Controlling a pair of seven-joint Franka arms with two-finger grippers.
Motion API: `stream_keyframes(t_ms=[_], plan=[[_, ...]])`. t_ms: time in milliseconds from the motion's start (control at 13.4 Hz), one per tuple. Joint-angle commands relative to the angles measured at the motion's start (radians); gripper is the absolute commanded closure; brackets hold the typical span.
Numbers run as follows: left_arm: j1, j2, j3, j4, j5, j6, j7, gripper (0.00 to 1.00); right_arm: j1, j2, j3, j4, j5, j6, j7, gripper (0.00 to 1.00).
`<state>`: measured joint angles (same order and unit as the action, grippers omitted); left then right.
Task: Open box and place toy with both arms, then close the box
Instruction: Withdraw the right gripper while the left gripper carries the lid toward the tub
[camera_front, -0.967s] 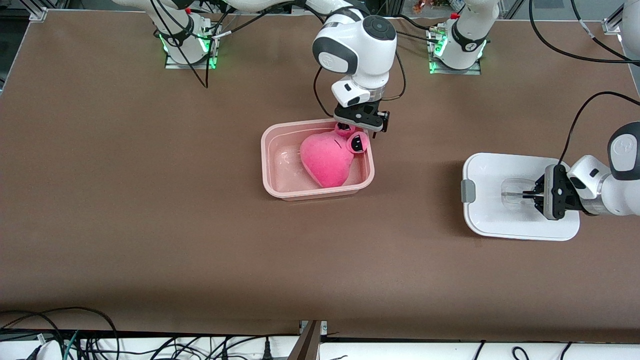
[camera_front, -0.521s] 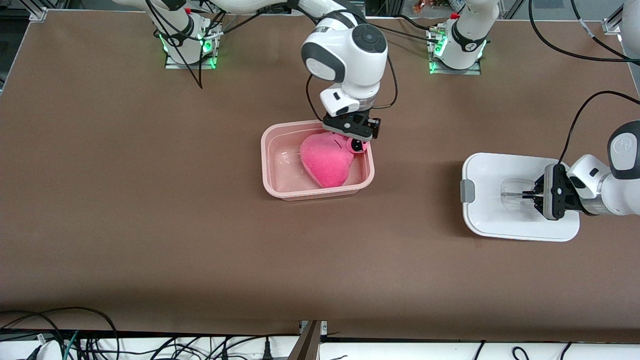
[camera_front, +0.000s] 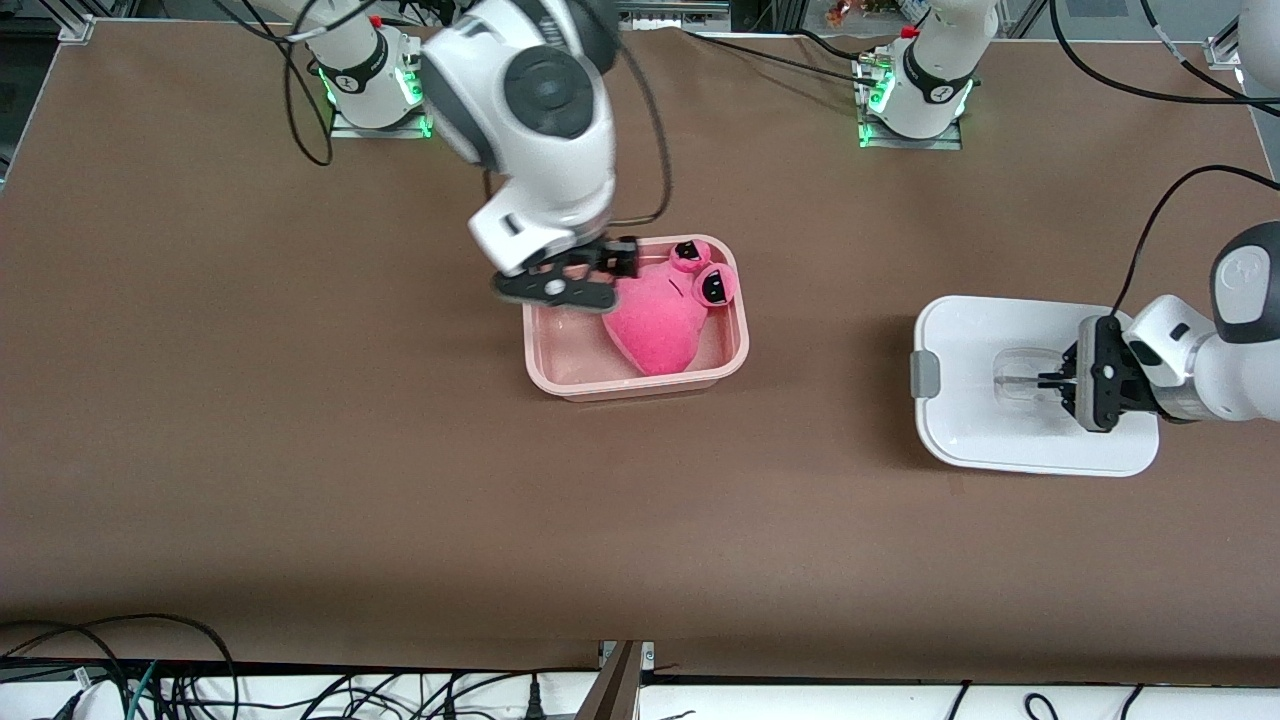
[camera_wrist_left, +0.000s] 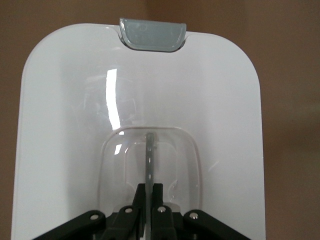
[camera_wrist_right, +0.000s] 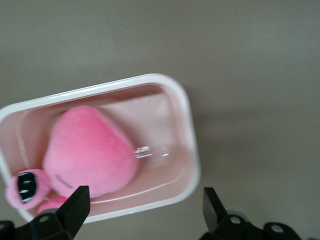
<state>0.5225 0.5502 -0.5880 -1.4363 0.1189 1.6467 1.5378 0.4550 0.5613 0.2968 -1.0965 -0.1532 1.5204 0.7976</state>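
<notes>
In the middle of the table the toy (camera_front: 660, 325) lies in the box (camera_front: 560, 375), its pink body against the floor and its two stalked eyes propped on the rim at the corner toward the left arm's end. A second ago the right gripper (camera_front: 572, 283) hung over those eyes; now it has swung away and hangs over the box's other end, toward the right arm's base. Its fingers (camera_wrist_right: 75, 207) are spread wide with nothing between them, so the toy is released and resting on its own. The toy has barely shifted since the gripper left it.

Toward the left arm's end of the table the lid (camera_front: 965, 345) is well apart from the box, about level with it from the front camera. The left gripper (camera_front: 1048, 382) is pressed together on the thin bar of the clear handle (camera_wrist_left: 150, 165) in the lid's recess, as it was a second ago. The lid has slid slightly toward the box, which suggests the carry is just starting; whether it has left the table I cannot tell.

Placing looks done, and closing is what remains. The right arm is probably clearing the way. One worry: the eyes sit on the rim and may keep the lid from seating flat.
</notes>
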Motion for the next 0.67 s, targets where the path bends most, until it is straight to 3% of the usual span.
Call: stream_keyframes(t_ms=[0, 149, 595], plan=[[-0.024, -0.032, -0.091, 0.000, 0.013, -0.042, -0.083, 1.00, -0.114, -0.030, 0.008, -0.022, 0.026, -0.098, -0.177, 0.00], [-0.057, -0.032, -0.145, 0.000, 0.007, -0.041, -0.138, 1.00, -0.192, -0.056, 0.007, -0.022, 0.026, -0.150, -0.282, 0.00], [-0.326, -0.021, -0.154, 0.040, -0.007, -0.013, -0.516, 1.00, -0.438, -0.098, 0.007, -0.022, 0.024, -0.285, -0.578, 0.00]])
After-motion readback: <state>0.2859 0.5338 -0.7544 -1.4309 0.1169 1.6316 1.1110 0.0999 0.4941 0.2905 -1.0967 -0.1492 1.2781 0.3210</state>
